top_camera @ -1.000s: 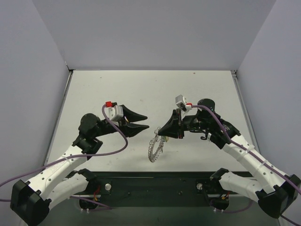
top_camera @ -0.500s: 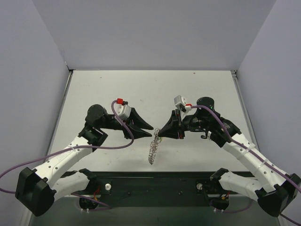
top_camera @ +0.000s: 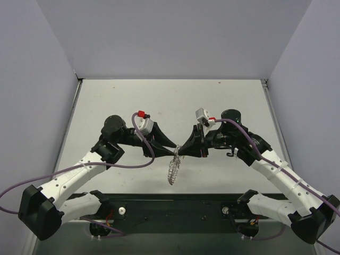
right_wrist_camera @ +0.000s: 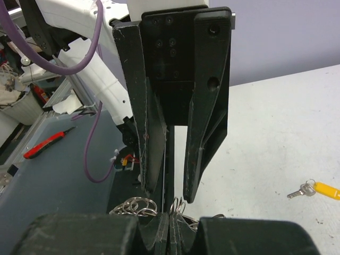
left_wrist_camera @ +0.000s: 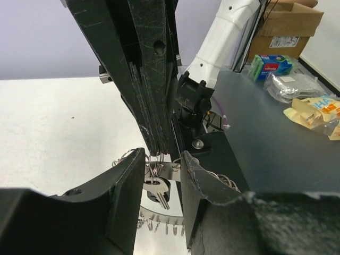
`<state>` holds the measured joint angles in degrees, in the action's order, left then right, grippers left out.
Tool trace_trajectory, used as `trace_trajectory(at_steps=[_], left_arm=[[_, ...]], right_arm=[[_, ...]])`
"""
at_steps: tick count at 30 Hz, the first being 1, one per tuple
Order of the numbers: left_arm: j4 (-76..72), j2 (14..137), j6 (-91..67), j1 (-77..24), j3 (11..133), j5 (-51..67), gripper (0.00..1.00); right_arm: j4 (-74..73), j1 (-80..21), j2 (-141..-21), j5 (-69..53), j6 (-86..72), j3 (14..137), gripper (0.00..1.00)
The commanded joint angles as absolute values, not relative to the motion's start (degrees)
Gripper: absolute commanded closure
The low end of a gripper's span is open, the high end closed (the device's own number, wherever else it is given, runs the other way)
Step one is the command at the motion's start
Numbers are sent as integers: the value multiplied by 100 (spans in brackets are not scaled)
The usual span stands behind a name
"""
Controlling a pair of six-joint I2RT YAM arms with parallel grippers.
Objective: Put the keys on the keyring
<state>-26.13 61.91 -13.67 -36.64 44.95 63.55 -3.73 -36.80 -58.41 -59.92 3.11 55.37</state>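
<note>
My right gripper [top_camera: 180,150] is shut on the top of the keyring [top_camera: 172,169], a silvery coiled loop that hangs from it above the table. A silver key [left_wrist_camera: 158,190] with a dark head behind it dangles from small rings at that grip. My left gripper [left_wrist_camera: 163,155] is open, one finger on each side of that key and touching neither it nor the coil [left_wrist_camera: 170,226]. In the right wrist view my right gripper [right_wrist_camera: 169,215] pinches the rings [right_wrist_camera: 133,204], and the left fingers [right_wrist_camera: 204,133] stand apart just ahead. A yellow-headed key [right_wrist_camera: 323,189] lies on the table.
Grey walls close in the white table [top_camera: 175,101] on three sides. The two arms' tips meet over its near middle. Beyond the near edge, the wrist views show a dark bench with boxes and packets [left_wrist_camera: 297,85] and a red tool [right_wrist_camera: 50,143].
My left arm has swung right until its fingertips reach the right gripper's tips. The left jaws have narrowed a little. The hanging keyring has shifted slightly; the right arm has barely moved.
</note>
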Motion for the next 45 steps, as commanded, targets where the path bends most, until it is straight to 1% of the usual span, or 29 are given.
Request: trace_trajectory(at_steps=[1, 12, 14, 15, 16, 17, 22, 23, 24, 25, 26, 27, 28, 30, 32, 34, 36, 40, 45], left_arm=[[-2093, 6345, -906, -3841, 4948, 6170, 58], [-1591, 6319, -501, -3937, 4975, 5818, 77], [-1512, 6328, -466, -3946, 5010, 5810, 83], [-1503, 6337, -466, -3946, 5018, 5827, 92], [-1503, 6337, -457, -3955, 5019, 5818, 97], [-1512, 6346, -466, -3964, 5010, 5810, 100], [-1870, 6223, -545, -4008, 4852, 5573, 100], [-1994, 6170, -632, -4008, 4799, 5442, 100], [-2126, 6083, -668, -4025, 4668, 5362, 100], [-2449, 6039, -825, -4025, 4589, 5248, 100], [-2652, 5934, -913, -4034, 4510, 5082, 100], [-2811, 5889, -966, -4052, 4343, 4993, 100], [-3091, 5845, -1106, -4069, 4272, 4705, 100], [-3356, 5713, -1204, -4096, 4123, 4553, 100], [-3786, 5591, -1405, -4122, 3894, 4237, 100], [-4391, 5537, -1694, -4131, 3649, 4062, 100], [-4710, 5511, -1845, -4140, 3542, 3999, 100], [-5167, 5484, -2082, -4140, 3454, 3902, 100], [-5449, 5528, -2259, -4140, 3445, 3973, 100]], right_arm=[[18, -3718, -5801, -6284, 448, 5862, 100], [18, -3727, -5643, -5995, 492, 5827, 100], [18, -3727, -5625, -5959, 510, 5827, 100], [18, -3727, -5625, -5933, 510, 5827, 100], [18, -3727, -5616, -5898, 510, 5818, 100], [18, -3727, -5616, -5880, 510, 5818, 100], [35, -3727, -5494, -5424, 396, 5757, 100], [79, -3727, -5432, -5179, 369, 5696, 97], [149, -3727, -5310, -5055, 334, 5634, 80], [393, -3718, -5230, -4932, 186, 5555, 72], [535, -3718, -5142, -4739, 132, 5476, 65], [693, -3718, -4941, -4616, 45, 5275, 55], [1051, -3718, -4852, -4510, -147, 5169, 51], [1352, -3709, -4616, -4281, -298, 4897, 43], [1608, -3691, -4535, -4289, -447, 4825, 40], [1652, -3683, -4570, -4543, -518, 4886, 40], [1661, -3683, -4675, -4850, -606, 4957, 41], [1766, -3691, -4790, -5071, -685, 4983, 43], [1872, -3709, -4922, -5212, -764, 4992, 49]])
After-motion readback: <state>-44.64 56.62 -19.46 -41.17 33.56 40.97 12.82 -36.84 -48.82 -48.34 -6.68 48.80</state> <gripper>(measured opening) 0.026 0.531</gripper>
